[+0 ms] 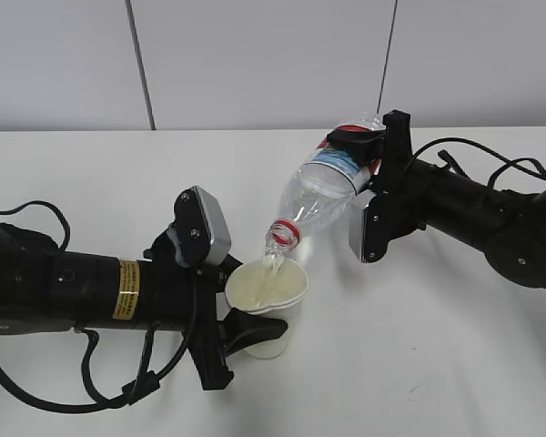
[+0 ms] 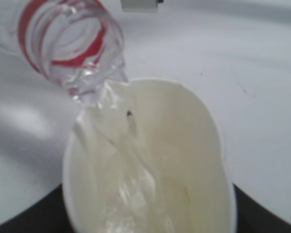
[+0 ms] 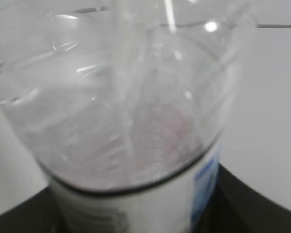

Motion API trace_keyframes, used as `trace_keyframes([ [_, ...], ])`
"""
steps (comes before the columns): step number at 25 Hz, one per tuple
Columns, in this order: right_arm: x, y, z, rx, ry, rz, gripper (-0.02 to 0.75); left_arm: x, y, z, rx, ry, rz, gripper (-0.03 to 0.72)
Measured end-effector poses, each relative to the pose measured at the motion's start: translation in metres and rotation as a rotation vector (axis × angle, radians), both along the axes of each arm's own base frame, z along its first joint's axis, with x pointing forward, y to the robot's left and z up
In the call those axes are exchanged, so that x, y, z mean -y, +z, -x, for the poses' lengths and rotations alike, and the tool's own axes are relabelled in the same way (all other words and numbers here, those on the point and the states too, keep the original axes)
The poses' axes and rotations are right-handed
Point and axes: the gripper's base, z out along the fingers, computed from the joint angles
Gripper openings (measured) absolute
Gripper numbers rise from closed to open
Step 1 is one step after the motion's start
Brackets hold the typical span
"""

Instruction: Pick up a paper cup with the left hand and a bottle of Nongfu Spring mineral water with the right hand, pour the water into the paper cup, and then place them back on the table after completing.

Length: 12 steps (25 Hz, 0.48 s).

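Note:
My left gripper is shut on the white paper cup and holds it upright just above the table. My right gripper is shut on the clear Nongfu Spring bottle, tilted mouth-down to the left. Its red-ringed neck hangs over the cup's rim and water runs into the cup. In the left wrist view the bottle mouth pours into the cup. In the right wrist view the bottle fills the frame, with its label between the dark jaws.
Black cables trail from both arms: on the left and on the right. A grey wall with vertical seams stands behind the table's far edge.

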Motion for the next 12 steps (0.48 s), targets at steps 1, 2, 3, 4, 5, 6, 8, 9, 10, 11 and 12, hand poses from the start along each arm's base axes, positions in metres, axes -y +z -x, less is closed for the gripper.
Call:
trace_keyframes([
  [1,0.0000,0.0000,0.0000,0.001,0.000,0.002,0.379,-0.0001,-0.0001,0.0000,0.000,0.000,-0.001,0.395],
  [2,0.0000,0.0000,0.0000,0.002,0.000,0.003,0.379,-0.0001,-0.0002,0.0000,0.000,0.000,-0.002,0.395],
  [3,0.0000,0.0000,0.0000,0.004,0.000,0.005,0.379,-0.0001,-0.0002,0.0000,0.000,0.000,-0.003,0.395],
  [4,0.0000,0.0000,0.0000,0.004,0.000,0.005,0.379,-0.0001,-0.0002,0.0000,0.000,0.000,-0.003,0.395],
  [5,-0.0001,0.0004,-0.0003,0.005,0.000,0.005,0.379,-0.0002,-0.0003,0.0000,0.000,0.000,-0.003,0.395],
  [6,-0.0001,0.0004,-0.0003,0.006,0.000,0.007,0.379,-0.0003,-0.0004,-0.0001,0.000,0.001,-0.005,0.395],
  [8,-0.0001,0.0005,-0.0003,0.008,0.001,0.006,0.379,-0.0004,-0.0006,-0.0001,0.000,0.001,-0.008,0.395],
  [9,-0.0001,0.0005,-0.0003,0.008,0.001,0.006,0.379,-0.0004,-0.0007,0.0000,0.000,0.001,-0.009,0.395],
  [10,-0.0001,0.0006,-0.0004,0.008,0.001,0.005,0.379,-0.0005,-0.0007,-0.0001,0.000,0.001,-0.010,0.394],
  [11,-0.0001,0.0006,-0.0004,0.008,0.001,0.005,0.379,-0.0005,-0.0007,-0.0001,0.000,0.001,-0.010,0.394],
  [12,-0.0001,0.0006,-0.0004,0.008,0.001,0.005,0.379,-0.0005,-0.0007,-0.0001,0.000,0.001,-0.010,0.393],
])
